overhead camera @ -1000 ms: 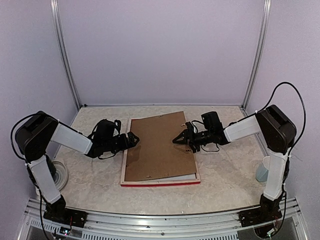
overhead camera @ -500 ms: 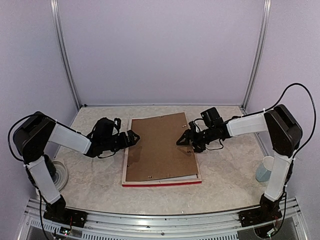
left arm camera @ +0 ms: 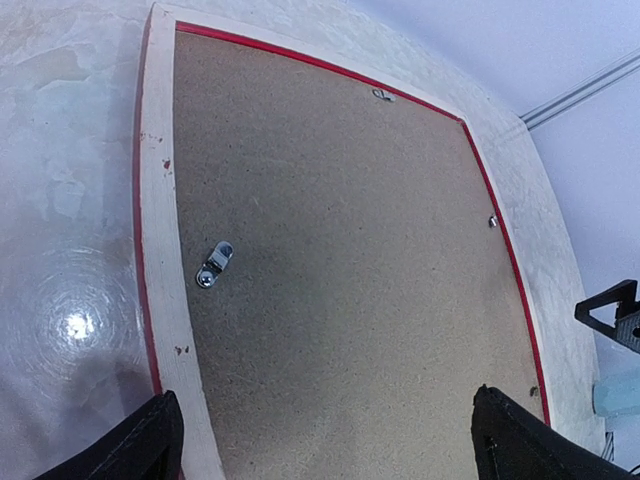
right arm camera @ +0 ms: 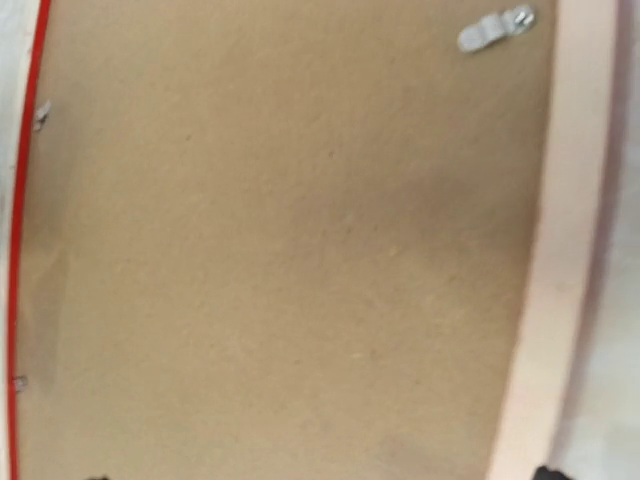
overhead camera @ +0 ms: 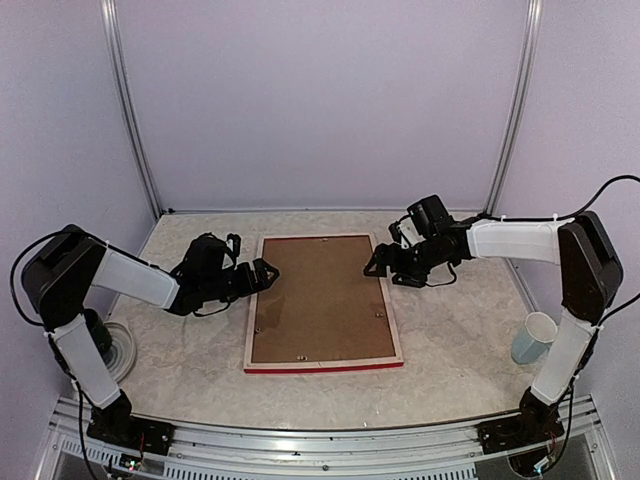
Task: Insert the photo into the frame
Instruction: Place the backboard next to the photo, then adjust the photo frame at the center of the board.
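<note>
Tabletop scene with two black-and-white robot arms; the frame (overhead camera: 322, 367) lies face down in the middle of the marbled table (overhead camera: 450, 372), its red edge toward the near side. A brown backing board (overhead camera: 318, 300) sits flat inside its pale wood border. The photo is not visible; whether it lies beneath the board cannot be told. The left gripper (overhead camera: 263, 276) hovers just beside the frame's left edge, jaws spread wide and holding nothing; the right gripper (overhead camera: 374, 266) hovers at the far right corner, jaws also apart and empty.

A small silver turn clip (left arm camera: 214, 265) rests on the board and appears not to reach over the border; if so, the board is likely unlocked, and a nudge could lift or skew it and shift whatever is underneath. A finger catching the raised border could slide the whole frame.

A pale cup (overhead camera: 533, 337) stands at the right, near the right arm; a white round object (overhead camera: 118, 345) sits at the left beside the left arm; a swinging elbow could knock either.
</note>
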Action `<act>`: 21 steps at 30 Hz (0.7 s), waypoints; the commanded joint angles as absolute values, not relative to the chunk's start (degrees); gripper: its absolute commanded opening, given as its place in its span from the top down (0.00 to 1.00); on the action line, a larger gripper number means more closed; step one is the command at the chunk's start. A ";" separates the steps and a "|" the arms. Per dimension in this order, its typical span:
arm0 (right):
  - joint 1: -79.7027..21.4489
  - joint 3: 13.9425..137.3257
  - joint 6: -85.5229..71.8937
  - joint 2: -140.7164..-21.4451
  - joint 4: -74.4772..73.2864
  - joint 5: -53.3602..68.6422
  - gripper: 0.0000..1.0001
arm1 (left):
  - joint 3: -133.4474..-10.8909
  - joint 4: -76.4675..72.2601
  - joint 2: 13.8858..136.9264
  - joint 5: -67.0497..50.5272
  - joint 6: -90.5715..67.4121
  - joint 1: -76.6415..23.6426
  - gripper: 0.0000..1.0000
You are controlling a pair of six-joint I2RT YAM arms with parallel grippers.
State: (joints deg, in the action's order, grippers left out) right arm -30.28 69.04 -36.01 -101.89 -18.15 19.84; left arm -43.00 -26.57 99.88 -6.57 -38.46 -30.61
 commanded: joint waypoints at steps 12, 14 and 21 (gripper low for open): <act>-30.60 69.43 -28.25 -103.70 -16.58 13.59 0.21 | -43.76 -22.22 99.79 -0.43 -33.85 -31.79 0.01; -30.59 68.69 -27.67 -103.92 -15.09 13.50 0.25 | -44.28 -21.87 100.44 -0.18 -33.19 -31.89 0.01; -30.52 64.97 -26.78 -105.87 -9.98 14.05 0.32 | -45.64 -21.71 103.20 -0.82 -31.79 -32.59 0.19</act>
State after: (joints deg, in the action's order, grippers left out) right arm -30.28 67.55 -27.99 -103.83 -13.85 14.24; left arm -44.07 -22.50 101.32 -1.06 -33.87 -31.79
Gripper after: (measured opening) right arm 0.693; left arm 0.864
